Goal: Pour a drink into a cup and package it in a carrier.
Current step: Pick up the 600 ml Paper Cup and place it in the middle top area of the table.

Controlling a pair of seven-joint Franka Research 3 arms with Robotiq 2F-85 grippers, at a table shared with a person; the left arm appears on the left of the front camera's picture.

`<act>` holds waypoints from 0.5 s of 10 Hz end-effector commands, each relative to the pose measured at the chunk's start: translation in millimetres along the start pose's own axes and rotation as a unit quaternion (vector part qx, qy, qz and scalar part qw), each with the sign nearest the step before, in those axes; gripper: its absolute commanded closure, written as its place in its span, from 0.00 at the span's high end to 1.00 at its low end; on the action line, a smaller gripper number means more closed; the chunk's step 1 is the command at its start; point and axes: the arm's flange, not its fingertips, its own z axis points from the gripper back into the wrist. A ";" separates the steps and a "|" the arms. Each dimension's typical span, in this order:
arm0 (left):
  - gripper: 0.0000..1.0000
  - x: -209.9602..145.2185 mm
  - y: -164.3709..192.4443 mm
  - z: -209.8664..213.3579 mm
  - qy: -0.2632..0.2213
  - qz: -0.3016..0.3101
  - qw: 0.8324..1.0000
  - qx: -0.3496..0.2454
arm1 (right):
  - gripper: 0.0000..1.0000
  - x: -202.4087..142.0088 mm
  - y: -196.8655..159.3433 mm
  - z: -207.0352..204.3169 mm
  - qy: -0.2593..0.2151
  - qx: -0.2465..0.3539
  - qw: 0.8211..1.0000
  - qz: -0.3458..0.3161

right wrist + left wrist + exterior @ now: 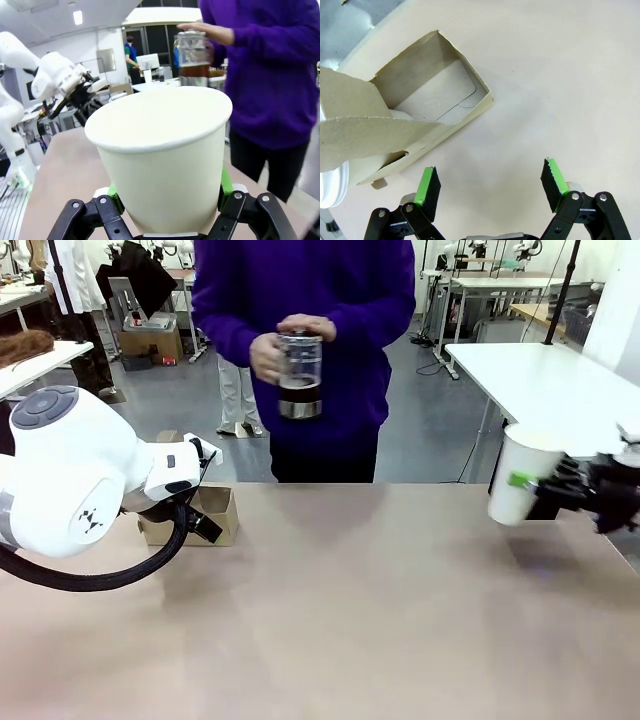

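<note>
The right gripper [170, 189] is clamping the cup [160, 145] between its pads, with the cup mouth pointing up. The left gripper [492, 182] is hanging with jaws spread wide, and the carrier [420, 107] is lying just ahead of its fingertips, apart from them. Beyond the cup, a person's hand [266, 356] is holding the pitcher [300, 360] of drink [299, 393].

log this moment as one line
right gripper: shut on cup, no lid | left gripper: open, above table near carrier | person: holds pitcher of drink upright
</note>
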 end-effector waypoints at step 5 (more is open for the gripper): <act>1.00 -0.2 0.2 0.3 0.000 0.000 1.000 0.000 | 0.80 -41.0 -47.3 -173.1 0.022 -0.027 0.999 -0.034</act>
